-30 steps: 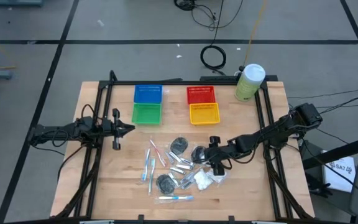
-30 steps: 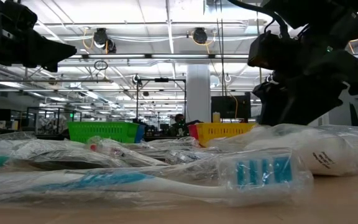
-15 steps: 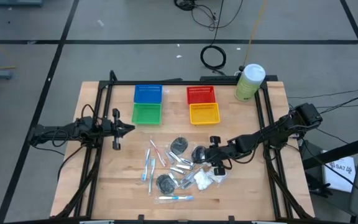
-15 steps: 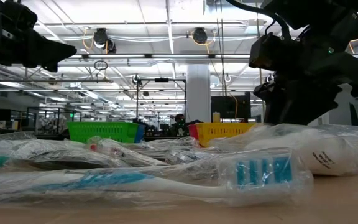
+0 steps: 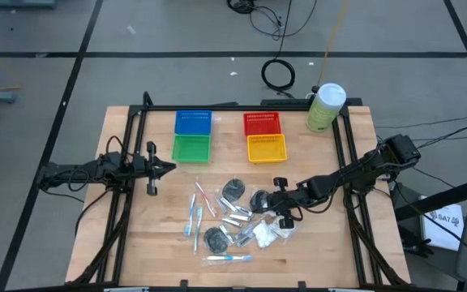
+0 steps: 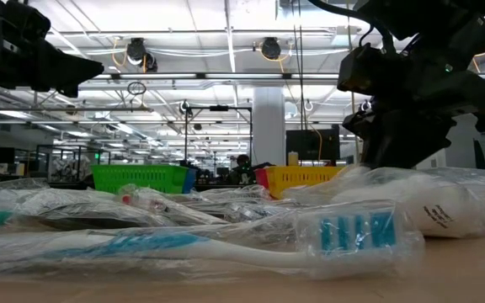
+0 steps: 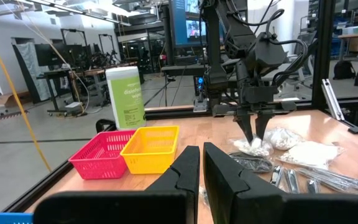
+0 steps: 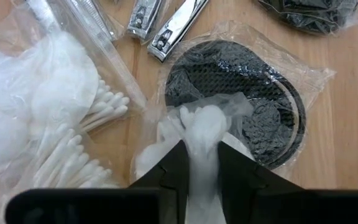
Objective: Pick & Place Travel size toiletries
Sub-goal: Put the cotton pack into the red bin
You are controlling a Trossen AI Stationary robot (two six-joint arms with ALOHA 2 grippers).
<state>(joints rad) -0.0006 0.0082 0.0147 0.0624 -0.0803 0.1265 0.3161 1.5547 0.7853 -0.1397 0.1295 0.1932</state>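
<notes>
The travel size toiletries lie in a heap on the wooden table: wrapped toothbrushes (image 5: 194, 217), dark round discs (image 5: 233, 189), small silver pieces (image 5: 233, 219) and white puffy packets (image 5: 267, 234). My right gripper (image 5: 280, 212) is down at the heap's right side, shut on one white packet (image 8: 201, 134). That packet lies partly over a wrapped dark disc (image 8: 241, 93). My left gripper (image 5: 169, 168) hovers shut at the table's left, level and away from the heap. My right gripper pinches the bunched upper part of the white packet (image 8: 202, 152) between its two fingers. The fingers (image 7: 255, 127) slant down from the table's right. The packet rests on the table, one end over the dark disc's clear wrap.
Blue (image 5: 193, 122), green (image 5: 190, 148), red (image 5: 262, 123) and yellow (image 5: 267, 148) baskets stand in the far half of the table. A tall pale-green canister (image 5: 326, 107) stands at the far right corner. Bare wood lies to the left and near edge.
My right gripper has stayed in place and drawn its fingers together onto the white packet. The packet has not left the table.
</notes>
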